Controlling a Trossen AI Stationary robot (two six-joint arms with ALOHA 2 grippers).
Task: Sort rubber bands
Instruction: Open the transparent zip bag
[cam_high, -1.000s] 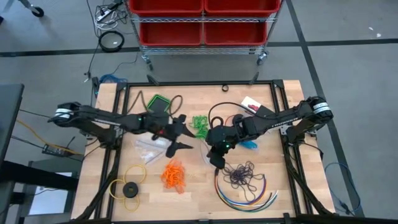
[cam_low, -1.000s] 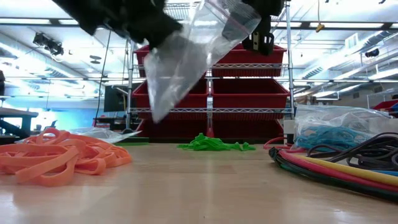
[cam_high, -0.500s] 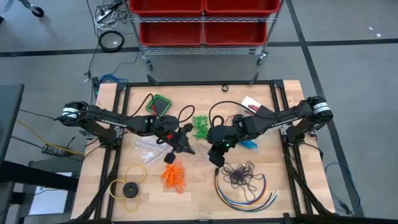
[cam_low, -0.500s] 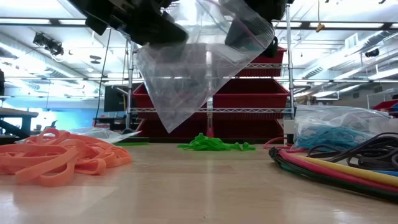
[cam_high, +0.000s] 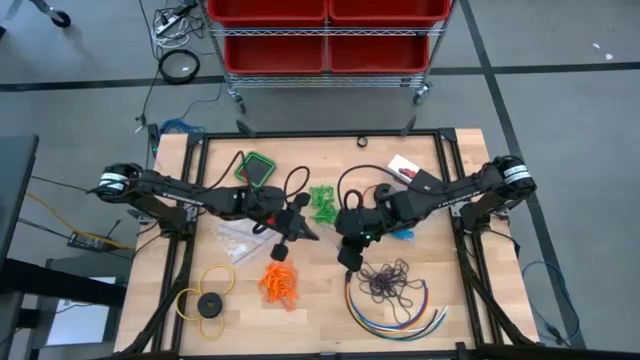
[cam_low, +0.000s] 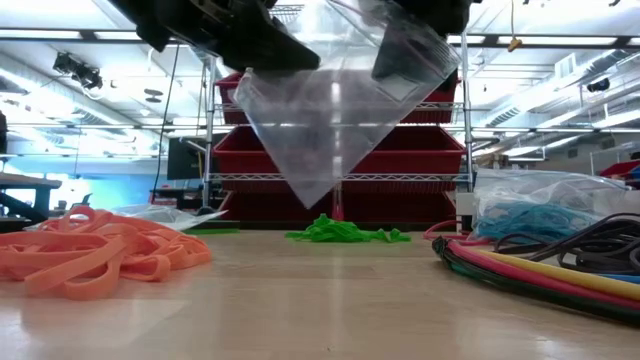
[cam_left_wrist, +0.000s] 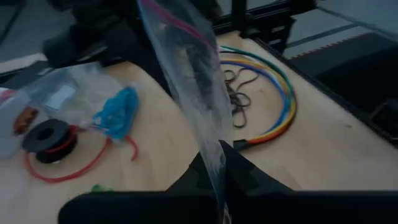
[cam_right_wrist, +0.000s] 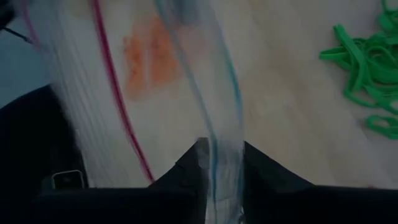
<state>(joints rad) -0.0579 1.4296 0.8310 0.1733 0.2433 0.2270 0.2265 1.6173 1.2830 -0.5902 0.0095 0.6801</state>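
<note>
We hold a clear plastic bag above mid-table: left gripper clamped on one edge, right gripper pinching the other. Orange rubber bands lie heaped below, green rubber bands behind.

Clear plastic bag: now hanging spread between both grippers, the left gripper having swung in and clamped onto its edge, the right gripper loosening its fingers.
</note>
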